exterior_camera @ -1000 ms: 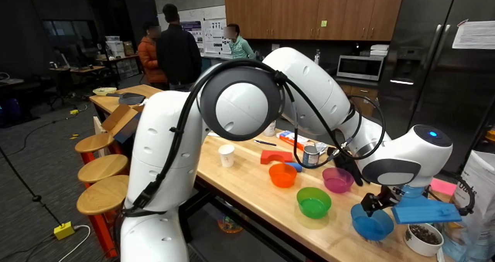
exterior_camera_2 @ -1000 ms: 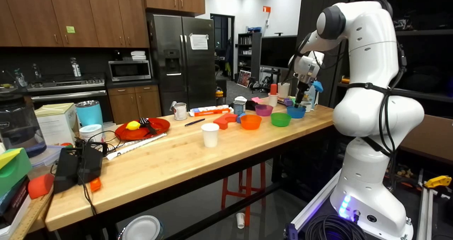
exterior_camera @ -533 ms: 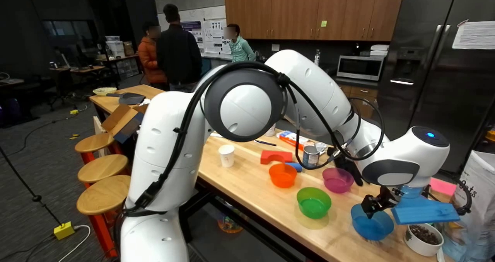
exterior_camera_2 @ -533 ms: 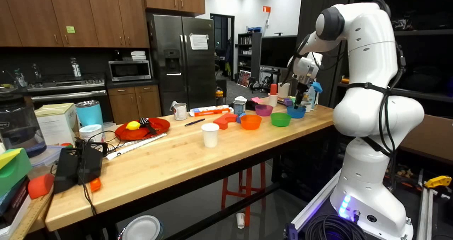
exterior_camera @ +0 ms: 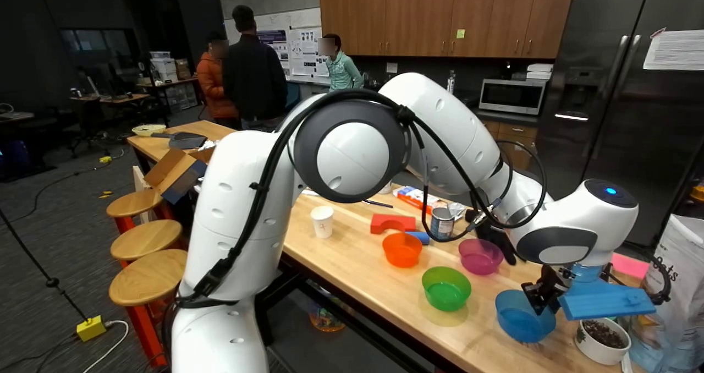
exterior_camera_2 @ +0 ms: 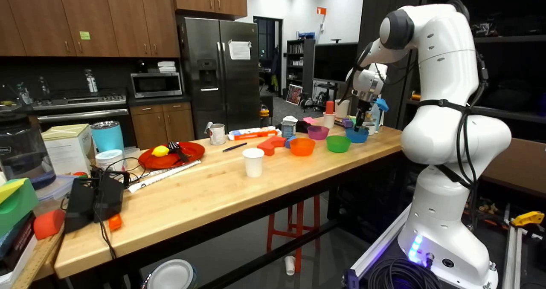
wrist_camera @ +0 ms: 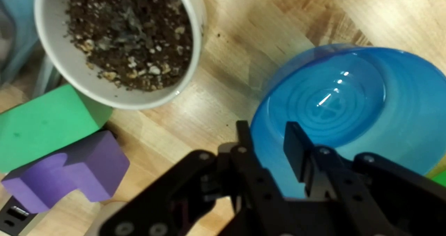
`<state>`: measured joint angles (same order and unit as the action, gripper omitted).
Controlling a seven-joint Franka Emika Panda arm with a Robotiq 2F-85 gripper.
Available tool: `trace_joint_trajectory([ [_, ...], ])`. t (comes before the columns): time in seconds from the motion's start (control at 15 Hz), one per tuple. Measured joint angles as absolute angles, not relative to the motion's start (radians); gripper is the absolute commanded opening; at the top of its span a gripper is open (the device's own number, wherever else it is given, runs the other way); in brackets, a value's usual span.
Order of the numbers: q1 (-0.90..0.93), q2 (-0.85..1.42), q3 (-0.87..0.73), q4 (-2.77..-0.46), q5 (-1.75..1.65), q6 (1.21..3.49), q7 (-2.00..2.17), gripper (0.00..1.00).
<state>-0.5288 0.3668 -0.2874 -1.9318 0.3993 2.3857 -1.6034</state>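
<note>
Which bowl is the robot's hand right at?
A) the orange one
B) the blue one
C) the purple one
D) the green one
B: in the wrist view the hand is at the edge of the blue bowl, with one finger showing inside its rim.

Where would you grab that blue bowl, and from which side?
Probably by its thin rim, from above: the blue bowl stands upright, mouth up, leaving room inside and out. The wrist view shows the tool straddling the rim, jaws apart.
</note>
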Motion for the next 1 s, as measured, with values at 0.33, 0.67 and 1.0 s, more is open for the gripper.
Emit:
trace_joint_trajectory([
  [0.33, -0.531, 0.366, -0.287, -1.917, 0.377, 2.385, -1.603, 0.01],
  [0.67, -0.551, 0.362, -0.287, -1.867, 0.375, 2.386, -1.629, 0.01],
  [1.0, -0.595, 0.321, -0.270, -1.812, 0.411, 2.392, -1.716, 0.01],
])
